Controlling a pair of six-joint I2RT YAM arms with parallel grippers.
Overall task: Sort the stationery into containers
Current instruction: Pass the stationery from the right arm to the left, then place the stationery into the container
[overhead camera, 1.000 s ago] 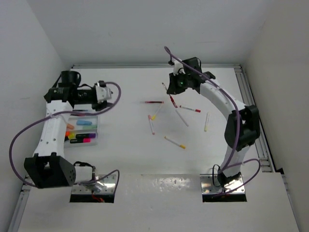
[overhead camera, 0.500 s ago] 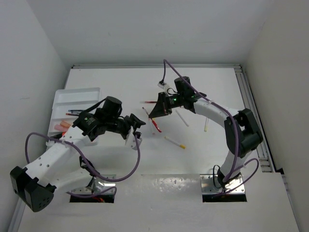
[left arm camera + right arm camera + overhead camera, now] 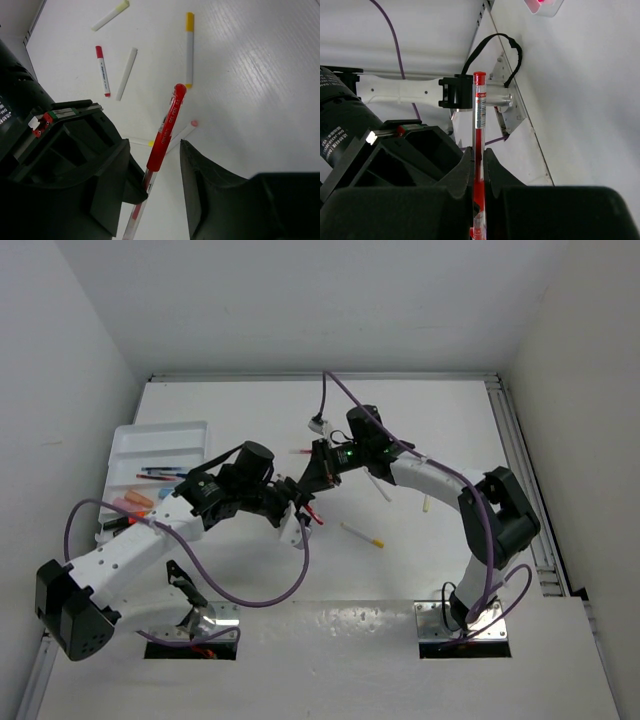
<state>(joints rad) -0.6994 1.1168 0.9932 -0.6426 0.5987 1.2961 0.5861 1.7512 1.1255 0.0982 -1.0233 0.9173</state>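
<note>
My right gripper (image 3: 318, 478) is shut on a red pen (image 3: 312, 510) and holds it above the middle of the table. In the right wrist view the pen (image 3: 479, 125) stands up from between the shut fingers of the gripper (image 3: 480, 162). My left gripper (image 3: 298, 520) is open, and its jaws stand on either side of the same pen (image 3: 168, 125), which lies close to the left finger (image 3: 107, 170). The white divided tray (image 3: 160, 438) sits at the far left and holds several highlighters and pens.
Loose pens lie on the table: a yellow-capped one (image 3: 362, 535), a white one (image 3: 377, 485), a pale yellow one (image 3: 427, 502) and a dark red one (image 3: 300, 451). The left wrist view shows a yellow-capped pen (image 3: 189, 47) and a red-capped pen (image 3: 102, 70) below.
My left arm swung from the tray to the table's middle. My right arm carried the red pen left and toward it. The pen now sits between the left jaws.
</note>
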